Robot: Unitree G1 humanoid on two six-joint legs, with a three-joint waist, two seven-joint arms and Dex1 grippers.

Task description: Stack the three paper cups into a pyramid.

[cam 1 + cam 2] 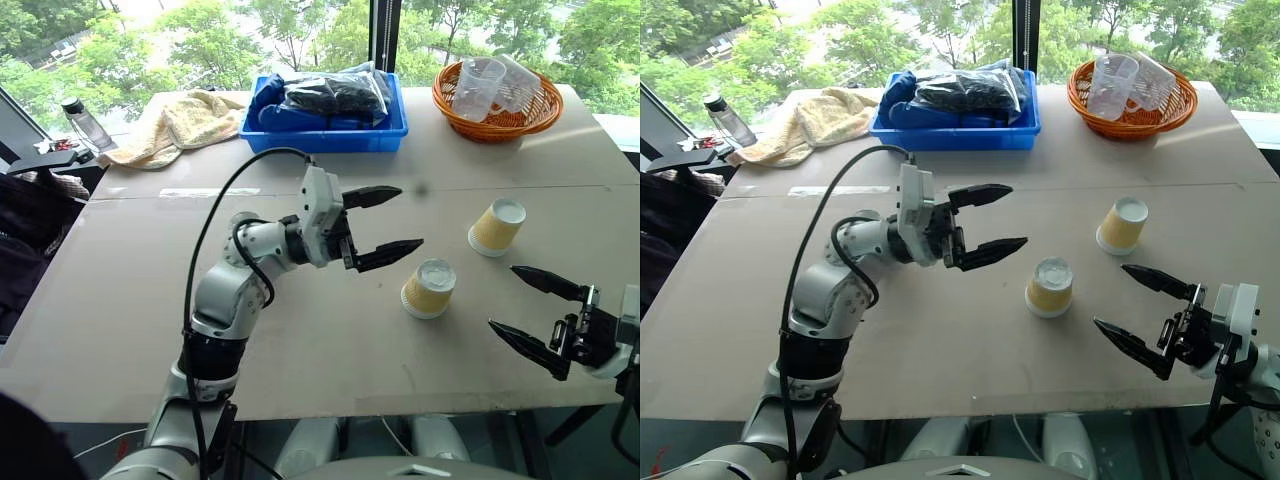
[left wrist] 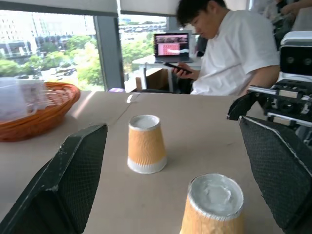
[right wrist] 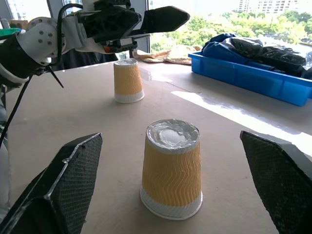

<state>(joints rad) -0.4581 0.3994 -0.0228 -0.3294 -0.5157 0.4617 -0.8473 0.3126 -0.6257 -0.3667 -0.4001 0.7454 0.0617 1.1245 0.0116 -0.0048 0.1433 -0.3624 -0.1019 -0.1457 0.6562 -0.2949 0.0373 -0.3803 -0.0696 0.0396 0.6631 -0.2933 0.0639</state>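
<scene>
Writing: none readable on the cups, the bin or the basket.
Left tool (image 1: 385, 225): raised above the bench, pointing toward the robot's right; its two black fingers spread wide, with nothing between them and nothing touched.
Right tool (image 1: 535, 315): low at the near right corner of the bench, fingers spread wide, empty, touching nothing.
Near paper cup (image 1: 429, 289): upside down on the bench, white base up, yellow-tan ribbed side, white rim on the surface; it stands just beyond and below the left tool's fingertips, apart from them.
Far paper cup (image 1: 496, 227): also upside down on the bench, farther back and to the robot's right of the near cup; the two are apart, not touching.
Pyramid: not built; three cups are to be seen, each on its own, none on top of another.
Bench (image 1: 330, 350): pale brown board surface, with a strip of tape toward the left side.
Blue bin (image 1: 325, 128): at the far edge, middle; holds black plastic-wrapped bundles and a dark blue cloth.
Orange basket (image 1: 497, 118): woven, at the far right corner; holds clear plastic measuring cups (image 1: 479, 88).
Towel (image 1: 178, 123): cream, crumpled, left of the bin.
Bottle (image 1: 87, 124): clear with a dark cap, beyond the bench's far left edge.
Person (image 2: 234, 58): white shirt, seated past the bench, holding a phone; an open laptop (image 2: 171, 46) on a table behind.
</scene>
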